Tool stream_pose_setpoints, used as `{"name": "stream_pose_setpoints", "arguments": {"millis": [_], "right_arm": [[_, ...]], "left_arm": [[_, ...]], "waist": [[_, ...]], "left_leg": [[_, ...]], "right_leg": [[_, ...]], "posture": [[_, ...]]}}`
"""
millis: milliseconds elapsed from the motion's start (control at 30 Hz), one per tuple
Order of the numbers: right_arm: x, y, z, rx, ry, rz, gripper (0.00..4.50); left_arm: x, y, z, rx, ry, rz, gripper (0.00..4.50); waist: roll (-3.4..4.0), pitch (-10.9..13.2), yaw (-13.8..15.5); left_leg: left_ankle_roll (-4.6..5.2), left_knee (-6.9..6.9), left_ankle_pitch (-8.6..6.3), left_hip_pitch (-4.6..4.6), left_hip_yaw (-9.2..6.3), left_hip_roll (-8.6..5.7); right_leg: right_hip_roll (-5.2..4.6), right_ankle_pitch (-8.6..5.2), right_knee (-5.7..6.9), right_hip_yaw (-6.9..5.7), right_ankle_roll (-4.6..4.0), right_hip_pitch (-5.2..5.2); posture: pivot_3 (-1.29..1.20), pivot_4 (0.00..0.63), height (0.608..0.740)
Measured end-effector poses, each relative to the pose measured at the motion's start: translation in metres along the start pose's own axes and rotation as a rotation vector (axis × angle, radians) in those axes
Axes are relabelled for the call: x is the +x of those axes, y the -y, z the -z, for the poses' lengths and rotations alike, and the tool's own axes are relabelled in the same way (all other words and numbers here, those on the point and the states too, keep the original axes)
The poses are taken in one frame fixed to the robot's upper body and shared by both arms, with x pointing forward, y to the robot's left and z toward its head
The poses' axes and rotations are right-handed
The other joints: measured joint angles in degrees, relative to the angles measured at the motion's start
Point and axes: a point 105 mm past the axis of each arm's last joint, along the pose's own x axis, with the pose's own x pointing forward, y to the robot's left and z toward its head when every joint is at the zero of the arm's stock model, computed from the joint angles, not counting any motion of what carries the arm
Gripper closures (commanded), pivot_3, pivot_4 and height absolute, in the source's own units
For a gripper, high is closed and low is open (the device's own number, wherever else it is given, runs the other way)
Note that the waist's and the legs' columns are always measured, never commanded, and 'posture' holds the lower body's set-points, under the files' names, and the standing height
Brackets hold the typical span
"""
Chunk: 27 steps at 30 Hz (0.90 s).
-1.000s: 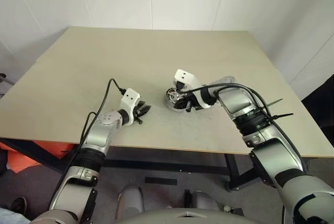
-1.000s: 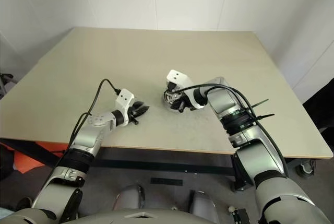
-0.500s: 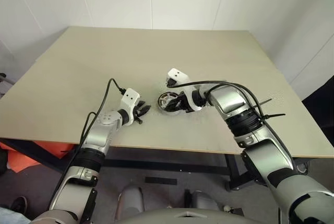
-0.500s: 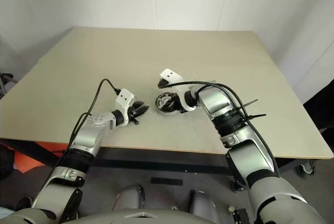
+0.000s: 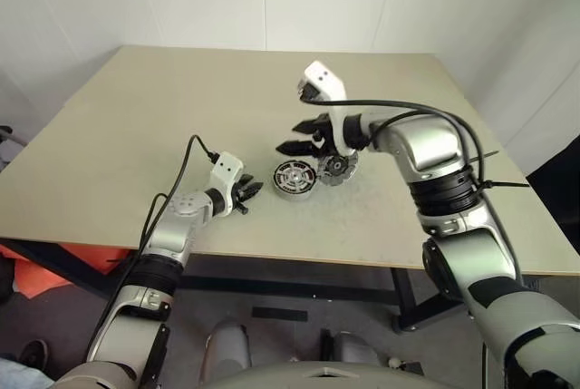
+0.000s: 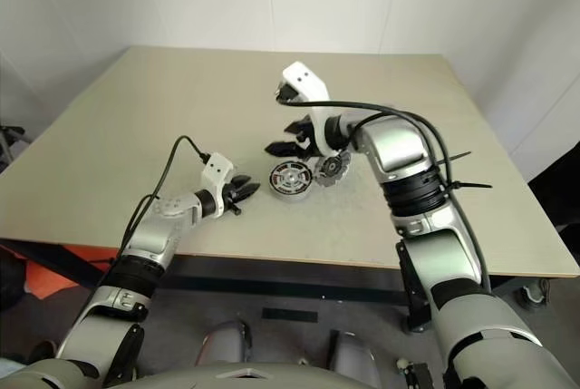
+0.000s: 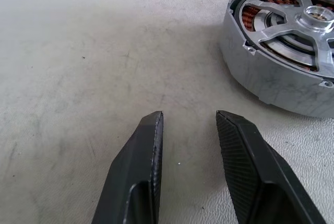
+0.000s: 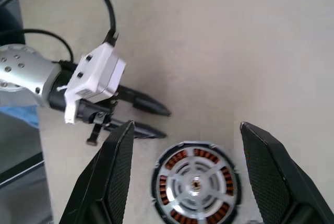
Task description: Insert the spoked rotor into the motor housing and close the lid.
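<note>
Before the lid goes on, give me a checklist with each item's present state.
1. Spoked rotor in the motor housing: ok, its spokes sit inside the rim over the copper windings.
2. Rotor pressed fully down: cannot tell.
3. Right tool open and empty above the housing: ok.
4. Left tool empty, standing apart from the housing: ok.
5. Lid closed: not ok. The scalloped disc, probably the lid, sits on the table beside the housing.

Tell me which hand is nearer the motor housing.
Left. The left hand rests low on the table just beside the motor housing, fingers pointing at it. The right hand hangs open above it.
</note>
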Motion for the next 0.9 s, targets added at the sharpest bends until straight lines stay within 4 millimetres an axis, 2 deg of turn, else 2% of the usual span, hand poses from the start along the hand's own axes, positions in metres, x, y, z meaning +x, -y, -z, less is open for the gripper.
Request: {"name": "stream_pose_setpoints", "arguments": {"millis": [133, 233, 367, 400, 500, 600, 667, 800, 900], "right_arm": [[-0.033, 0.036, -0.005, -0.16, 0.03, 0.186, 0.88], [-0.059, 0.059, 0.013, -0.209, -0.002, 0.308, 0.88], [-0.09, 0.082, 0.045, -0.165, -0.056, 0.451, 1.78], [-0.096, 0.085, 0.053, -0.146, -0.065, 0.478, 2.26], [-0.106, 0.086, 0.084, -0.109, -0.128, 0.53, 3.25], [-0.106, 0.076, 0.114, -0.089, -0.192, 0.549, 3.25], [-0.094, 0.061, 0.122, -0.067, -0.191, 0.517, 3.25], [-0.052, 0.023, 0.115, -0.073, -0.135, 0.375, 3.25], [-0.033, 0.01, 0.108, -0.056, -0.103, 0.326, 3.25]], "left_arm": [[0.003, 0.003, -0.006, -0.058, 0.02, 0.043, 2.75], [0.004, 0.006, -0.011, -0.088, 0.033, 0.083, 2.75], [0.006, 0.001, -0.015, -0.085, 0.028, 0.082, 2.75], [0.007, 0.001, -0.017, -0.082, 0.029, 0.088, 2.75], [0.009, 0.003, -0.021, -0.069, 0.029, 0.109, 2.75], [0.01, 0.003, -0.021, -0.064, 0.02, 0.12, 2.75], [0.01, 0.002, -0.021, -0.06, 0.014, 0.122, 2.75], [0.012, 0.002, -0.027, -0.048, 0.018, 0.126, 2.75], [0.012, 0.002, -0.027, -0.047, 0.017, 0.125, 2.75]], "waist": [[0.0, 0.0, 0.84], [-0.01, 0.0, 1.02], [0.0, 0.0, 0.79], [0.0, 0.0, 0.74], [0.0, 0.0, 0.74], [0.01, 0.0, 0.7], [0.04, 0.0, 0.51], [0.06, -0.01, 0.55], [0.06, -0.01, 0.65]], "left_leg": [[0.0, -0.01, 0.0, -0.03, 0.02, 0.01], [0.01, -0.03, -0.01, -0.09, 0.03, 0.0], [0.03, -0.04, -0.02, -0.08, 0.06, 0.0], [0.04, -0.04, -0.02, -0.08, 0.06, 0.01], [0.05, -0.03, -0.03, -0.05, 0.07, 0.02], [0.06, -0.03, -0.03, -0.04, 0.07, 0.02], [0.05, -0.03, -0.03, 0.0, 0.08, 0.03], [0.02, -0.02, -0.01, 0.04, 0.06, 0.12], [0.02, 0.01, -0.01, 0.02, 0.06, 0.07]], "right_leg": [[0.0, 0.07, -0.06, -0.01, -0.12, -0.01], [0.01, 0.08, -0.16, -0.02, -0.13, 0.0], [0.02, 0.08, -0.21, 0.0, -0.13, -0.01], [0.03, 0.08, -0.21, -0.01, -0.13, -0.01], [0.04, 0.08, -0.22, 0.0, -0.13, 0.01], [0.03, 0.08, -0.23, 0.01, -0.13, 0.02], [0.05, 0.08, -0.2, 0.02, -0.13, 0.01], [0.16, 0.09, -0.16, 0.03, -0.13, 0.02], [0.13, 0.09, -0.17, 0.05, -0.13, 0.06]], "posture": [[0.0, 0.0, 0.74], [0.0, 0.0, 0.74], [0.0, 0.0, 0.74], [0.0, 0.0, 0.74], [0.0, 0.0, 0.74], [0.0, 0.0, 0.74], [0.0, 0.0, 0.74], [0.0, 0.0, 0.74], [0.0, 0.0, 0.74]]}}
